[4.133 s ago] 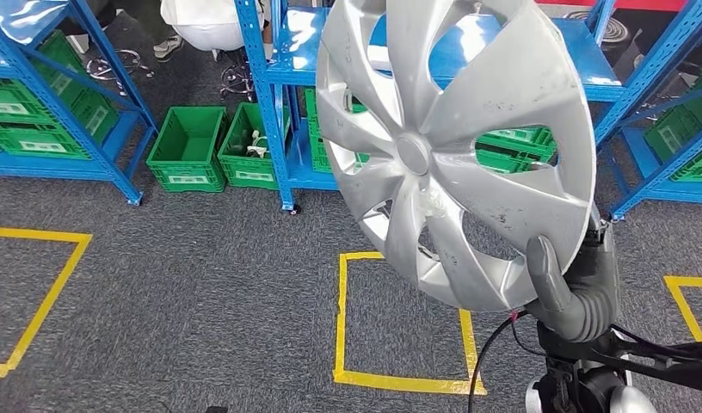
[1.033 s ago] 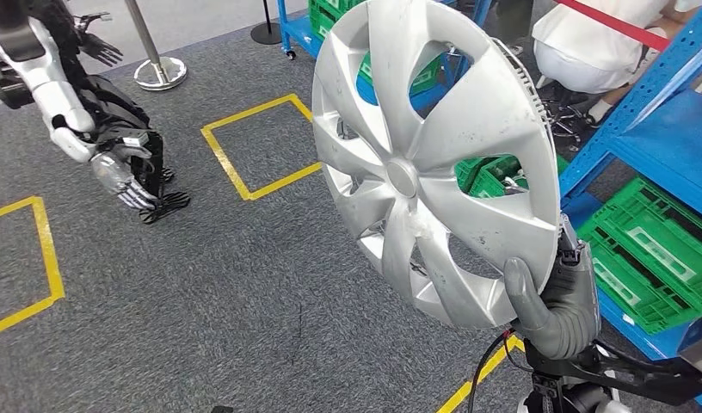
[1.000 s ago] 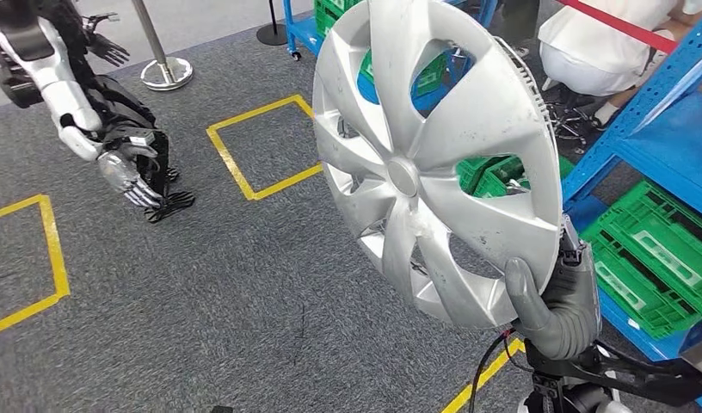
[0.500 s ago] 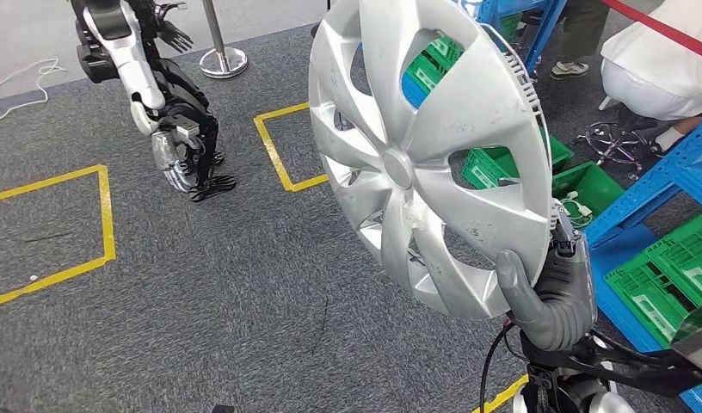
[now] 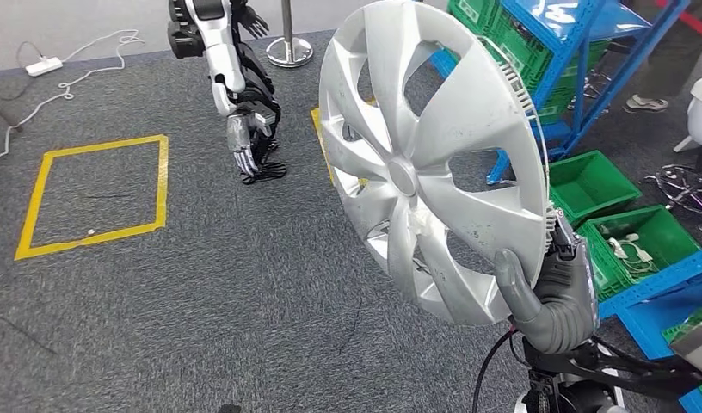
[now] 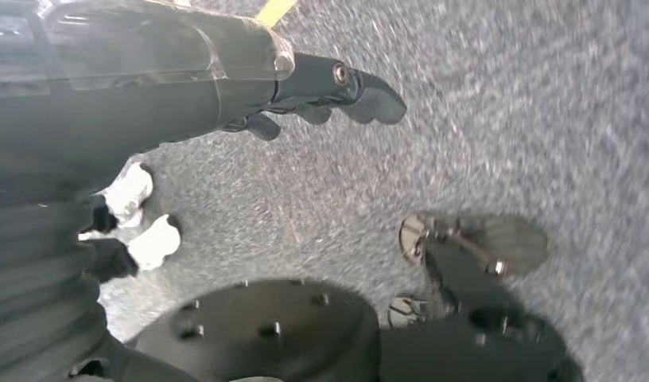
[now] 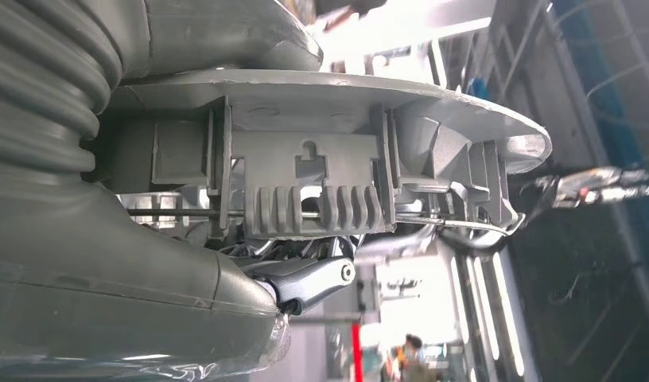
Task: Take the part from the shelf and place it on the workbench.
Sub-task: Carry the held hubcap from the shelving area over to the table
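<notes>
The part is a large silver hubcap (image 5: 434, 163) with curved spokes, held upright and slightly tilted in front of me in the head view. My right hand (image 5: 550, 297) grips its lower rim, the thumb across the front face. The right wrist view shows the hubcap's ribbed grey back and clips (image 7: 329, 119) pressed against my right hand (image 7: 106, 239). My left hand (image 6: 226, 79) hangs over the grey carpet with its dark fingers (image 6: 361, 91) apart and nothing in them.
Another humanoid robot (image 5: 231, 77) stands at the back, near a stanchion base (image 5: 287, 52). A yellow tape square (image 5: 98, 194) marks the carpet on the left. Blue shelving (image 5: 580, 52) and green crates (image 5: 588, 185) lie to the right. A person's shoe (image 5: 649, 103) shows beyond them.
The whole view has swung: shelves and crates slid off to the right, and the other robot and tape square came toward the middle. The hubcap stays in my right hand.
</notes>
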Robot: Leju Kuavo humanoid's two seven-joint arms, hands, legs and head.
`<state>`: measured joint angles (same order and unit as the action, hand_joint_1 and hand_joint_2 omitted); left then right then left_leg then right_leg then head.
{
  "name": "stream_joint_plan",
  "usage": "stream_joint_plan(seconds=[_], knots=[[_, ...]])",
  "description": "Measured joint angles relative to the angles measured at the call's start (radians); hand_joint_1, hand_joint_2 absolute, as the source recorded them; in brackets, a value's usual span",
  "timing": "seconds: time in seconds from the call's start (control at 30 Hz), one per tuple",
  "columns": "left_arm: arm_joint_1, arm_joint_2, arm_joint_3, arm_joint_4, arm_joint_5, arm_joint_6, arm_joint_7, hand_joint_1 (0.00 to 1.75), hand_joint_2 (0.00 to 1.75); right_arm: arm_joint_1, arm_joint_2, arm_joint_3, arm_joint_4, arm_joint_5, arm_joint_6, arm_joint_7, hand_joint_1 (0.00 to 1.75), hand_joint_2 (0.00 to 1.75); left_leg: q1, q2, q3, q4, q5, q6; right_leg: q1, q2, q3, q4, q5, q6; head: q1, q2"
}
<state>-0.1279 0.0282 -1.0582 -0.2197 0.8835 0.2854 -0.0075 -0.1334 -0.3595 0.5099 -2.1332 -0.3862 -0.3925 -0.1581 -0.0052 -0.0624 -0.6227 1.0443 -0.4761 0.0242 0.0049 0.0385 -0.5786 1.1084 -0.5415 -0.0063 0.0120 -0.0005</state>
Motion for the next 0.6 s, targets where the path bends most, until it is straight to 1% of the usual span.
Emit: stream_joint_plan(seconds=[0.03, 0.07, 0.1, 0.13, 0.17, 0.2, 0.23, 0.27, 0.3, 0.33, 0.37, 0.4, 0.43, 0.47, 0.5, 0.53, 0.57, 0.6], knots=[[0.0, -0.001, 0.0, 0.0, 0.004, 0.004, -0.006, 0.0, 1.75, -0.013, 0.0, 0.0, 0.0, -0.007, 0.001, 0.001, 1.75, 1.75, 0.001, -0.01, -0.003, 0.0, 0.002, -0.003, 0.003, 0.014, 0.019, -0.047, 0.018, -0.006, 0.0, 0.0], [0.0, -0.002, 0.0, 0.0, 0.009, 0.007, -0.014, 0.0, 1.75, -0.028, 0.0, 0.0, 0.0, -0.014, 0.001, 0.002, 1.75, 1.75, 0.002, -0.018, -0.007, 0.0, 0.006, -0.007, 0.005, 0.024, 0.029, -0.073, 0.023, -0.01, 0.0, 0.0], [0.0, -0.003, 0.0, 0.0, 0.014, 0.01, -0.022, 0.0, 1.75, -0.043, 0.0, 0.0, 0.0, -0.02, 0.002, 0.005, 1.75, 1.75, 0.003, -0.026, -0.011, 0.0, 0.01, -0.013, 0.006, 0.02, 0.031, -0.08, 0.022, -0.012, 0.0, 0.0], [0.001, -0.003, 0.0, 0.0, 0.017, 0.011, -0.029, 0.0, 1.75, -0.057, -0.001, -0.001, 0.0, -0.025, 0.002, 0.006, 1.75, 1.75, 0.004, -0.033, -0.014, -0.002, 0.014, -0.019, 0.006, 0.012, 0.034, -0.089, 0.023, -0.012, 0.001, 0.0], [0.002, -0.004, 0.0, 0.0, 0.019, 0.011, -0.034, 0.0, 1.75, -0.069, -0.001, -0.001, 0.0, -0.029, 0.003, 0.008, 1.75, 1.75, 0.003, -0.021, -0.017, 0.0, 0.012, -0.023, 0.004, 0.002, 0.037, -0.098, 0.028, -0.011, 0.001, 0.0], [0.002, -0.004, 0.0, 0.0, 0.02, 0.011, -0.038, 0.0, 1.75, -0.078, 0.0, -0.001, -0.001, -0.031, 0.003, 0.009, 1.75, 1.75, 0.001, 0.0, -0.025, 0.013, 0.0, -0.027, 0.003, -0.008, 0.041, -0.108, 0.034, -0.012, 0.0, 0.0], [0.002, -0.005, 0.0, 0.0, 0.021, 0.011, -0.043, 0.0, 1.75, -0.086, -0.001, -0.001, -0.001, -0.034, 0.003, 0.009, 1.75, 1.75, -0.001, 0.025, -0.039, 0.042, -0.022, -0.032, 0.0, -0.02, 0.045, -0.118, 0.04, -0.012, -0.002, 0.0], [0.001, -0.006, 0.0, -0.001, 0.024, 0.011, -0.045, 0.0, 1.75, -0.092, -0.001, -0.001, -0.001, -0.037, 0.003, 0.009, 1.75, 1.75, 0.0, 0.052, -0.062, 0.091, -0.053, -0.036, 0.0, -0.032, 0.047, -0.122, 0.043, -0.013, -0.004, 0.0], [0.001, -0.007, 0.0, -0.001, 0.027, 0.011, -0.043, 0.0, 1.75, -0.096, -0.001, 0.0, -0.001, -0.041, 0.003, 0.009, 1.75, 1.75, 0.004, 0.062, -0.091, 0.151, -0.084, -0.042, 0.0, -0.043, 0.047, -0.123, 0.043, -0.014, -0.006, 0.0], [0.001, -0.009, 0.0, -0.001, 0.031, 0.011, -0.039, 0.0, 1.75, -0.1, -0.001, 0.0, 0.0, -0.045, 0.004, 0.009, 1.75, 1.75, 0.008, 0.063, -0.117, 0.207, -0.107, -0.047, -0.001, -0.055, 0.046, -0.123, 0.043, -0.015, -0.007, 0.0], [0.001, -0.01, 0.0, -0.001, 0.034, 0.011, -0.031, 0.0, 1.75, -0.105, -0.001, 0.001, 0.002, -0.049, 0.004, 0.009, 1.75, 1.75, 0.013, 0.064, -0.131, 0.24, -0.113, -0.053, -0.002, -0.067, 0.046, -0.122, 0.043, -0.013, -0.008, 0.0], [0.001, -0.011, 0.0, -0.001, 0.035, 0.011, -0.024, 0.0, 1.75, -0.11, -0.001, 0.002, 0.003, -0.052, 0.005, 0.009, 1.75, 1.75, 0.017, 0.066, -0.127, 0.238, -0.101, -0.058, -0.003, -0.078, 0.046, -0.121, 0.041, -0.011, -0.009, 0.0], [0.001, -0.012, 0.0, -0.001, 0.037, 0.011, -0.017, 0.0, 1.75, -0.116, -0.001, 0.004, 0.004, -0.053, 0.006, 0.009, 1.75, 1.75, 0.02, 0.073, -0.102, 0.198, -0.074, -0.062, -0.004, -0.089, 0.046, -0.118, 0.039, -0.008, -0.01, 0.0], [0.001, -0.013, 0.0, 0.0, 0.037, 0.011, -0.013, 0.0, 1.75, -0.123, -0.001, 0.005, 0.005, -0.053, 0.006, 0.009, 1.75, 1.75, 0.023, 0.089, -0.065, 0.133, -0.043, -0.065, -0.006, -0.098, 0.047, -0.115, 0.036, -0.003, -0.01, 0.0], [0.001, -0.014, 0.0, -0.001, 0.038, 0.011, -0.01, 0.0, 1.75, -0.128, -0.001, 0.006, 0.006, -0.054, 0.006, 0.009, 1.75, 1.75, 0.021, 0.113, -0.03, 0.072, -0.024, -0.065, -0.005, -0.106, 0.046, -0.11, 0.031, 0.004, -0.013, 0.0], [0.002, -0.016, 0.0, -0.001, 0.038, 0.011, -0.009, 0.0, 1.75, -0.133, -0.002, 0.007, 0.007, -0.054, 0.007, 0.01, 1.75, 1.75, 0.019, 0.13, -0.005, 0.027, -0.012, -0.059, -0.004, -0.112, 0.045, -0.105, 0.027, 0.01, -0.013, 0.0], [0.002, -0.018, 0.0, -0.001, 0.038, 0.011, -0.008, 0.0, 1.75, -0.138, -0.001, 0.008, 0.007, -0.054, 0.007, 0.01, 1.75, 1.75, 0.015, 0.142, 0.006, 0.003, -0.011, -0.051, -0.002, -0.119, 0.045, -0.101, 0.024, 0.016, -0.013, 0.0], [0.002, -0.019, 0.0, -0.001, 0.038, 0.011, -0.007, 0.0, 1.75, -0.141, -0.001, 0.01, 0.008, -0.055, 0.008, 0.01, 1.75, 1.75, 0.011, 0.141, 0.006, 0.0, -0.014, -0.041, -0.001, -0.125, 0.045, -0.1, 0.022, 0.02, -0.012, 0.0]])
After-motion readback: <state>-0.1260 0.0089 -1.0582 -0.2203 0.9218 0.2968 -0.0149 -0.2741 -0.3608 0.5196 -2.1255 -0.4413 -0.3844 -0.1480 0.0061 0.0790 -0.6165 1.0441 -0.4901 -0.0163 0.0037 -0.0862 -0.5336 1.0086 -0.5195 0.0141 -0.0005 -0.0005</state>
